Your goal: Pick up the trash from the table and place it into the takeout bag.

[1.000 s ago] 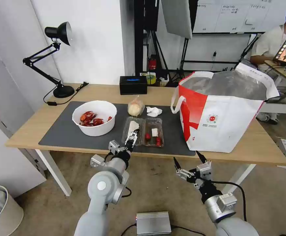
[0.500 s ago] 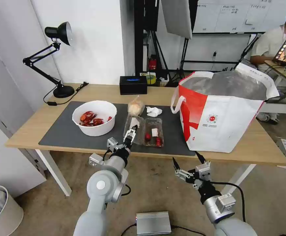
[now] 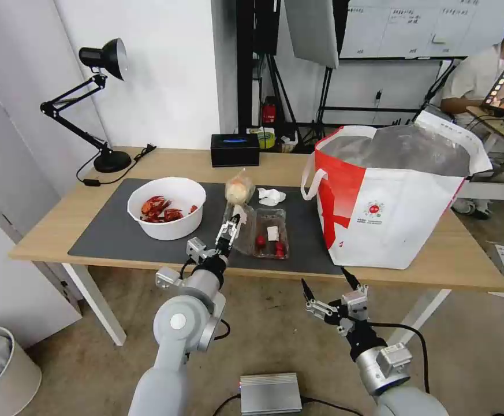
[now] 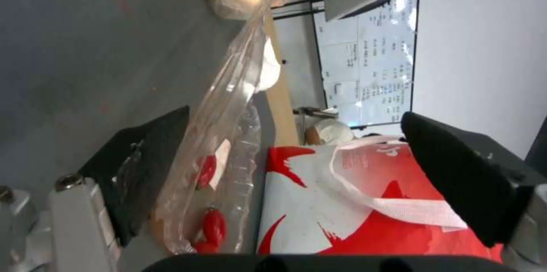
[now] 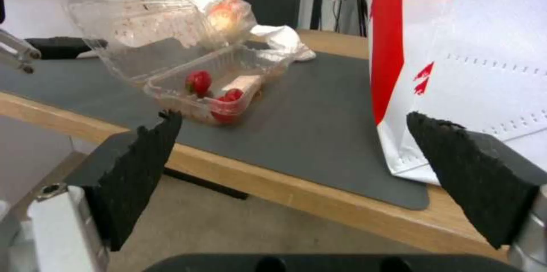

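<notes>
The left gripper (image 3: 230, 226) is reaching over the table (image 3: 275, 163) edge, its jaws spread wide around the raised lid of the clear plastic clamshell tray (image 3: 257, 231), one pad beside the lid. The right gripper (image 3: 327, 286) is held in front of the table, wide open. The takeout bag (image 3: 390, 196) is standing beyond the tray.

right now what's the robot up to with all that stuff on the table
It is clearing takeout leftovers. The left gripper is at the clear clamshell tray on the dark mat, with the tray's lid half tilted up against one of its fingers; its fingers are spread wide, not clamped. The right gripper is held open in front of the table's front edge. The white bowl of crayfish shells, the bagged bun and the tissue are on the mat, outside the takeout bag.
</notes>
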Robot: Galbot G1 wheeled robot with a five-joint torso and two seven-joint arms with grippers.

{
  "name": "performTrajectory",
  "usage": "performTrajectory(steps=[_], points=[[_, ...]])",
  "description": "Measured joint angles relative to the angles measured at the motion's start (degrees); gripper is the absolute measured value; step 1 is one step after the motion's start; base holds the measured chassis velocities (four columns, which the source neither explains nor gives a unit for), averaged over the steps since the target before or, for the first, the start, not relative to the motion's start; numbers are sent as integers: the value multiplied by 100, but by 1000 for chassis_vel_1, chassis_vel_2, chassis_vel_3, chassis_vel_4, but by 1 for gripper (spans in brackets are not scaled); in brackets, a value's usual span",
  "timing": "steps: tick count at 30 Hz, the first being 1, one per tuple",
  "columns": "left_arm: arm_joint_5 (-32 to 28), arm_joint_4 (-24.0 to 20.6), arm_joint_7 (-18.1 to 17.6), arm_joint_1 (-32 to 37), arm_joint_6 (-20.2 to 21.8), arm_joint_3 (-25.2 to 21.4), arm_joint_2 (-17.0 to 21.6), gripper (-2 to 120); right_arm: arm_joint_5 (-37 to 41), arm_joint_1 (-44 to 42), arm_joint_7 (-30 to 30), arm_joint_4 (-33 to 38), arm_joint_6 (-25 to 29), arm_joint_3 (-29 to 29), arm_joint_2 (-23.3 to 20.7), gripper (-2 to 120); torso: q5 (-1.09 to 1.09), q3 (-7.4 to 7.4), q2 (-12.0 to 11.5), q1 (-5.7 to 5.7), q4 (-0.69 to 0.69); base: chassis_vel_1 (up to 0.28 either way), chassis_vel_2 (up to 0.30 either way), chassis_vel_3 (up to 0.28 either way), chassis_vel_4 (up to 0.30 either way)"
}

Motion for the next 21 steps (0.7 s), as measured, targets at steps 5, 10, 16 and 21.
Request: performTrajectory(steps=[5,10,16,21], points=[[1,15,22,-24,-23,8,0,100,0,0,0,-1,2,1,1,100,0,0,0,0,0,0,0,0,0],[9,17,104,-35,-50,48,0,100,-6,-19,0,2,6,9,8,100,0,0,-1,0,0,0,0,0,0],[23,1,131,-45,-57,138,-1,100,-23,-34,-1,8,9,5,14,100,0,0,0,0,0,0,0,0,0],[95,-4,190,-38,-60,215,-2,100,-28,-38,-1,13,9,5,15,100,0,0,0,0,0,0,0,0,0]])
